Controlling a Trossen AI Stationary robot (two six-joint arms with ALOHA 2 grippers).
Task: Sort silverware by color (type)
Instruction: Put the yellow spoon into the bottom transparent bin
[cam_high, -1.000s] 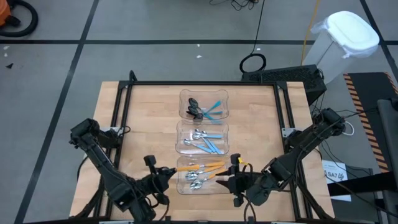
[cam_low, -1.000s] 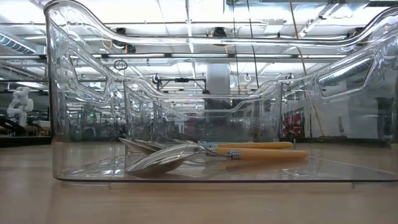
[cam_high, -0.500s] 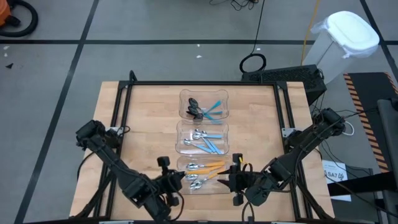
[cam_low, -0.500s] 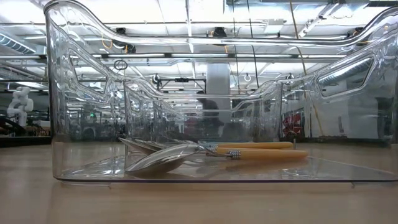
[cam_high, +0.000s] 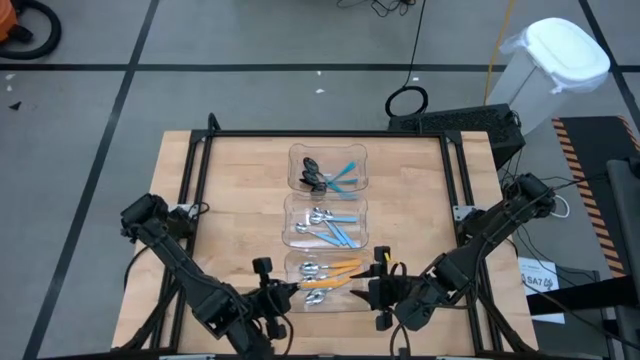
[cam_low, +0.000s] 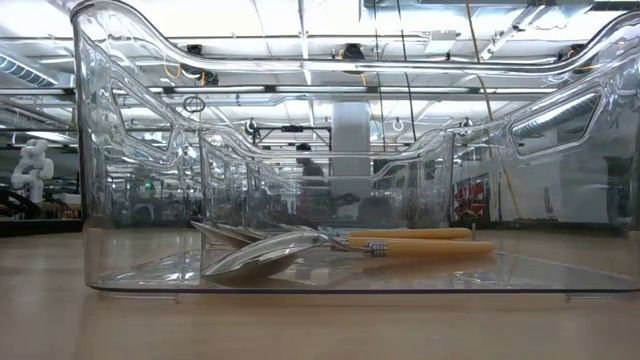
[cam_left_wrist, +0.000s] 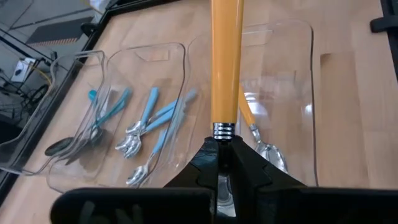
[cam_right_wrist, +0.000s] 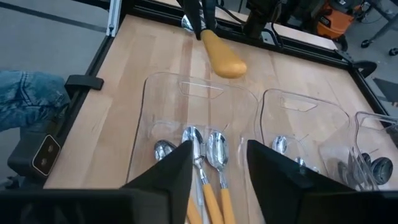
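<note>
Left gripper (cam_left_wrist: 219, 163) pinching orange-handled spoon (cam_left_wrist: 225, 62), bowl hidden, right gripper (cam_right_wrist: 214, 163) spread

Three bins (cam_high: 326, 224) in a row mid-table, spoons (cam_high: 330, 229) inside each.

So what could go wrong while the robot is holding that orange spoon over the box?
1. The left gripper pinches the orange-handled spoon only near its neck, so the long handle might swing or slip out.
2. The right gripper, jaws open, hangs over the same nearest bin. The two arms could bump.
3. The spoons already in the bin lie close together, so a dropped spoon may land crooked on them.
</note>
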